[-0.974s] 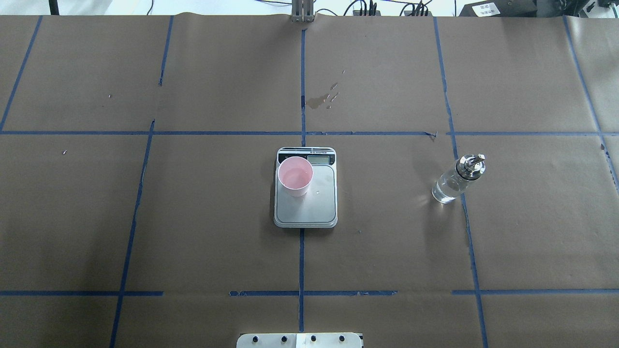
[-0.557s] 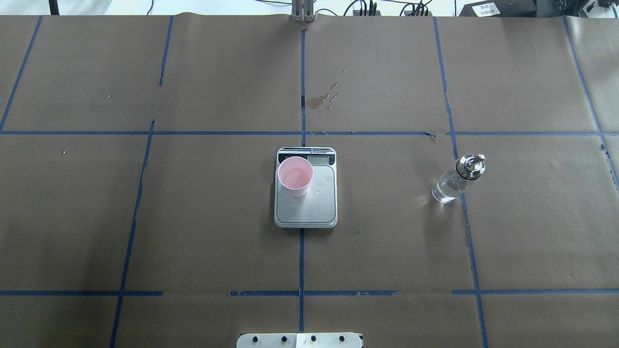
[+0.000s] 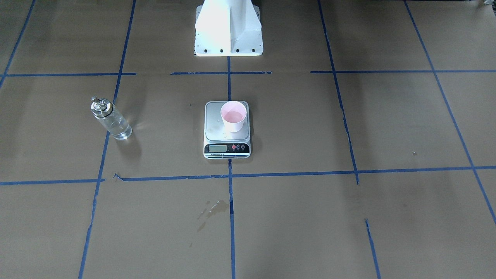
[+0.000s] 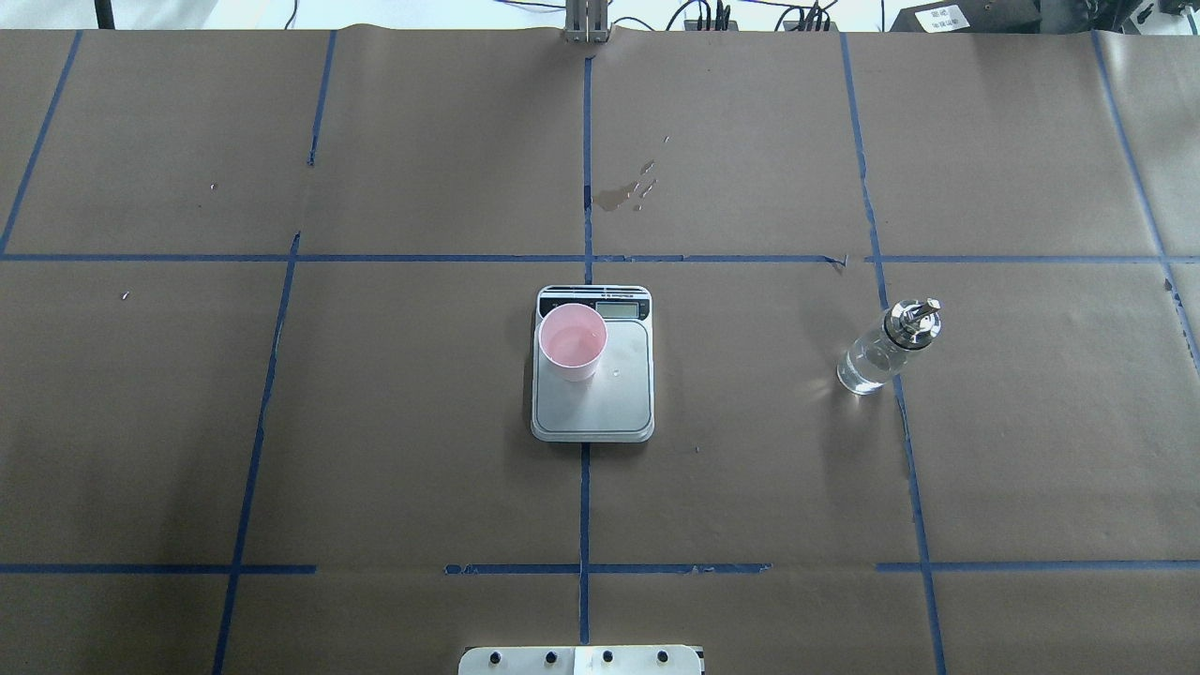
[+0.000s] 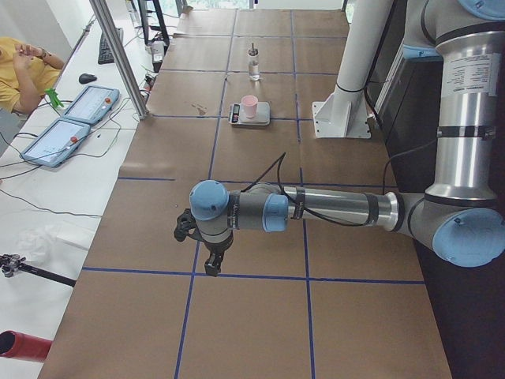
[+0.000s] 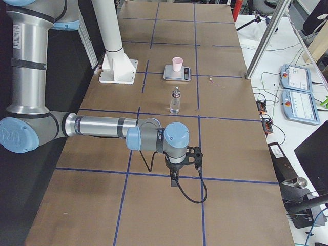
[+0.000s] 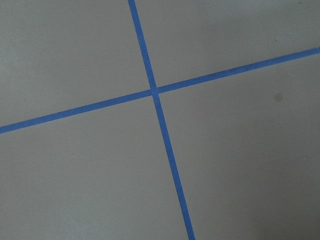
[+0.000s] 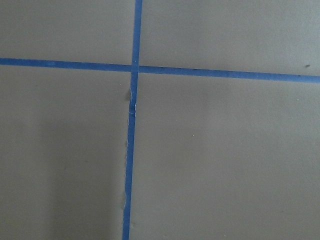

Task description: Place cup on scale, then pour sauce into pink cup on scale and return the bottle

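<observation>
The pink cup stands upright on the far-left part of the scale, whose plate is steel-grey; a little clear liquid shows in the cup. The clear glass bottle with its silver spout stands upright on the table to the right, apart from the scale, part full of clear liquid. It also shows in the front view. The left gripper and the right gripper hang far out at the table's ends, away from everything. They show only in the side views, so I cannot tell open or shut.
Brown paper with a blue tape grid covers the table. A wet stain lies beyond the scale. The white robot base stands at the near edge. A seated person and tablets are beside the table.
</observation>
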`<state>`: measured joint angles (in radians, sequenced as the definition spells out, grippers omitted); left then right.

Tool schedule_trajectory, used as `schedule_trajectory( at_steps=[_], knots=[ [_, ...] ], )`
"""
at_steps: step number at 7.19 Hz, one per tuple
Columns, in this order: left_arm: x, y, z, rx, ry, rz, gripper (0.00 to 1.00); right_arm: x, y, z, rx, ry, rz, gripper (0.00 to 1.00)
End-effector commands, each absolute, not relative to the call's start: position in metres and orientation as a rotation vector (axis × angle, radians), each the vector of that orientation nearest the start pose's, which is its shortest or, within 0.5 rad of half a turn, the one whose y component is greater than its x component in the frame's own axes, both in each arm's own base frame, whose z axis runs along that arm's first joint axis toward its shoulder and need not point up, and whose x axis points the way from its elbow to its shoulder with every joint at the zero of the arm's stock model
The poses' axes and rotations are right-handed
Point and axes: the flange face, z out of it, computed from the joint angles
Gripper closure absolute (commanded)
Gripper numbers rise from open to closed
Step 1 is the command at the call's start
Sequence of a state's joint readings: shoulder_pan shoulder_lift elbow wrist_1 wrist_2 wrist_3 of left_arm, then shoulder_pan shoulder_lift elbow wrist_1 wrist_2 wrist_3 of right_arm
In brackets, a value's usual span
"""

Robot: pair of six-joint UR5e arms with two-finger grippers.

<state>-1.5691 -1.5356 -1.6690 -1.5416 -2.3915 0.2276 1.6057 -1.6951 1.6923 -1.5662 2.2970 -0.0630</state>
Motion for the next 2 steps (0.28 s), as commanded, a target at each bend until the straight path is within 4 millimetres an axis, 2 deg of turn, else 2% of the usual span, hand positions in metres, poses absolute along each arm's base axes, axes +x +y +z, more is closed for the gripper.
schedule_trajectory(
  at_steps=[1,2],
  knots=[
    [-0.0590,-0.4793,0.6264,0.126,0.814,0.233,0.00,0.0827,-0.4367,0.6598,0.037,-0.725,-0.027,0.00],
    [-0.0590,-0.4793,0.6263,0.126,0.814,0.233,0.00,0.0820,-0.4368,0.6598,0.037,-0.725,-0.028,0.00]
  ],
)
